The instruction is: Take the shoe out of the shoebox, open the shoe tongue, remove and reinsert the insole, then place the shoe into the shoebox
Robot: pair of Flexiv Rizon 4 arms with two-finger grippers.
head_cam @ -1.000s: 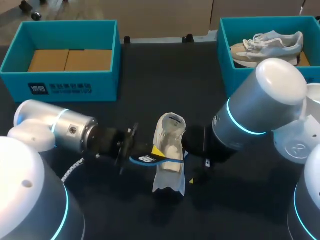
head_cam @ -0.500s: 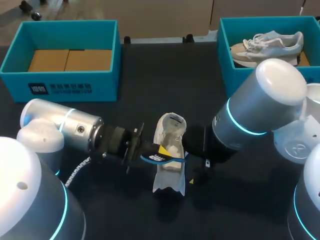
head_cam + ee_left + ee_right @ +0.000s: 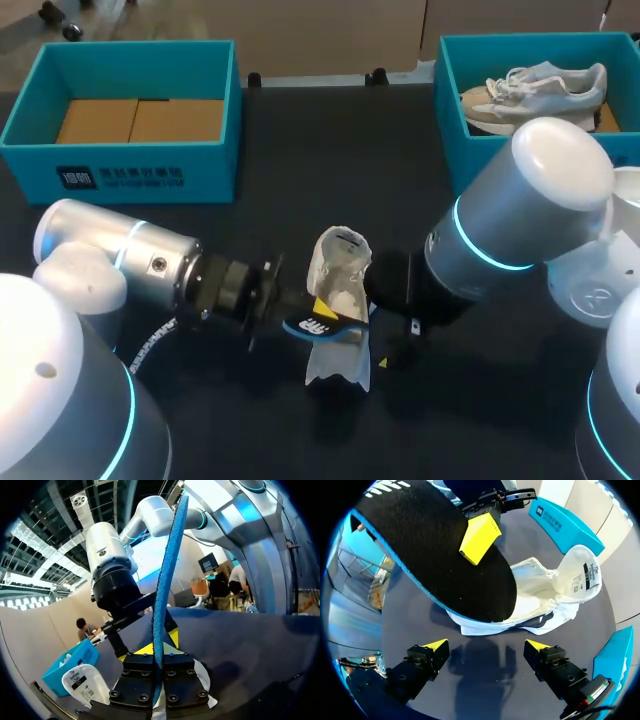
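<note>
A white shoe (image 3: 340, 345) lies on the dark table with its tongue (image 3: 341, 252) pulled up. My left gripper (image 3: 308, 312) is shut on a black insole with a blue edge (image 3: 322, 325), held on edge over the shoe's opening. From the left wrist the insole (image 3: 165, 585) runs straight out from between the fingers of the gripper (image 3: 159, 652). My right gripper (image 3: 486, 647) stands open just short of the shoe (image 3: 535, 605), with the insole (image 3: 435, 545) above it. In the head view it is mostly hidden under my right arm (image 3: 500, 230).
A teal box (image 3: 120, 175) with a cardboard bottom stands at the back left. Another teal box (image 3: 450, 95) at the back right holds a second pale shoe (image 3: 540, 88). My two arms crowd the table's middle from both sides.
My left arm has carried the insole a little to the right, so its end now lies over the shoe's opening. The shoe and my right arm have not moved.
</note>
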